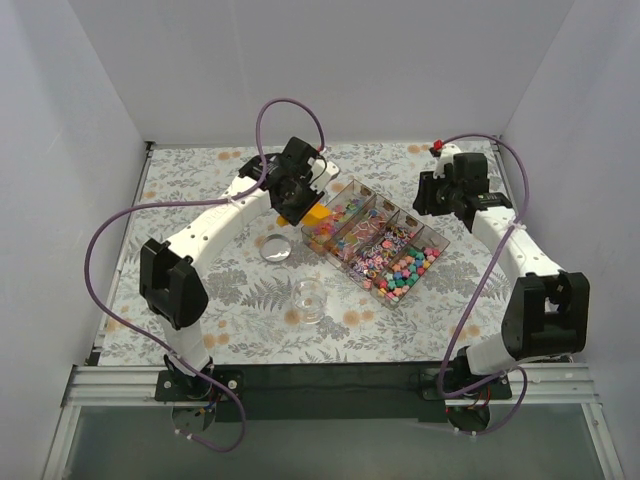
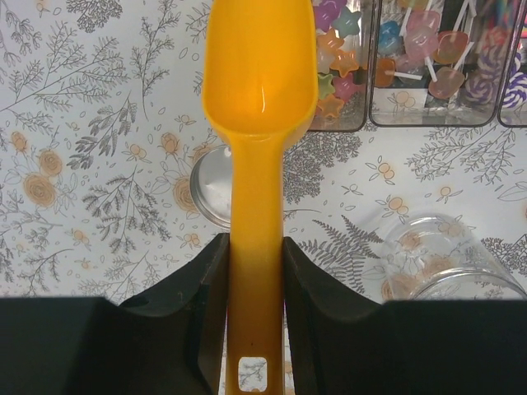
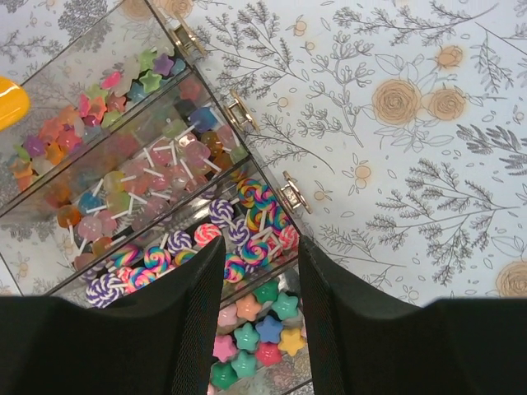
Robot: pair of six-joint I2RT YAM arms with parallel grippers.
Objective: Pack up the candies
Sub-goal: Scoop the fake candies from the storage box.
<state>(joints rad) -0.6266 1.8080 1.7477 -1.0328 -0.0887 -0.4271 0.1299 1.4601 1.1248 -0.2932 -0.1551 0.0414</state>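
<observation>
The candies are small star shapes and swirl lollipops in mixed colours, sorted into the compartments of a clear box. My left gripper is shut on the handle of an orange scoop. The scoop's empty bowl hangs at the box's left end, over the star candies. My right gripper stands open above the box's other end, over lollipops and star candies, with nothing between its fingers. The scoop tip shows at the far left of the right wrist view.
An open, empty glass jar stands on the flowered tablecloth in front of the box, also seen as the jar in the left wrist view. Its round lid lies to the left. Metal latches line the box's far side. White walls enclose the table.
</observation>
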